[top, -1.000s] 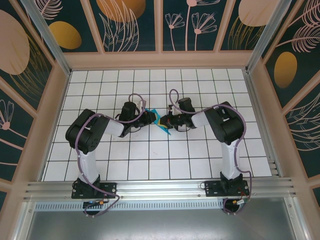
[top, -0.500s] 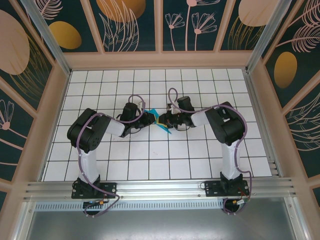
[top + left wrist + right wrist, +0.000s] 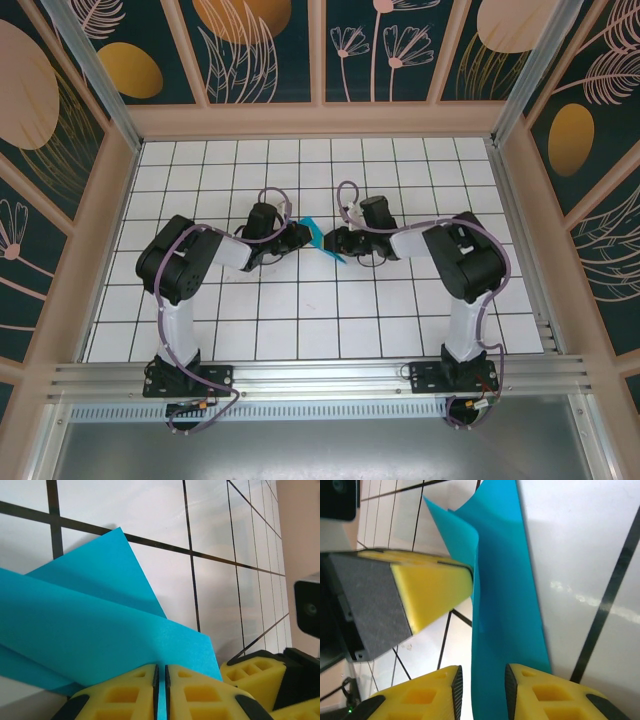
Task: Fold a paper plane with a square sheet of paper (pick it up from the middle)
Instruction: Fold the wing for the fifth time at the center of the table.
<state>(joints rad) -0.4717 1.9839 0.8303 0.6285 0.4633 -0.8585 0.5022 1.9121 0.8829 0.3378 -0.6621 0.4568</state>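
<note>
The teal-blue sheet of paper (image 3: 322, 240) is folded into a narrow shape of creased layers and held up on edge at mid-table. My left gripper (image 3: 303, 233) is shut on it: in the left wrist view the paper (image 3: 100, 625) runs into the thin slit between the yellow fingers of the left gripper (image 3: 160, 669). My right gripper (image 3: 336, 243) faces it from the right and is open. In the right wrist view the paper (image 3: 505, 605) passes between the parted jaws of the right gripper (image 3: 482, 675), with a gap beside the left pad.
The white gridded table (image 3: 300, 320) is boxed in by wooden walls (image 3: 320, 118) on three sides. The left gripper's yellow finger (image 3: 430, 582) sits close to the paper in the right wrist view, and a right finger (image 3: 255, 672) shows in the left wrist view.
The right gripper has opened and let go of the paper. Its elbow has swung out to the right. The left gripper keeps its hold and has barely moved.
</note>
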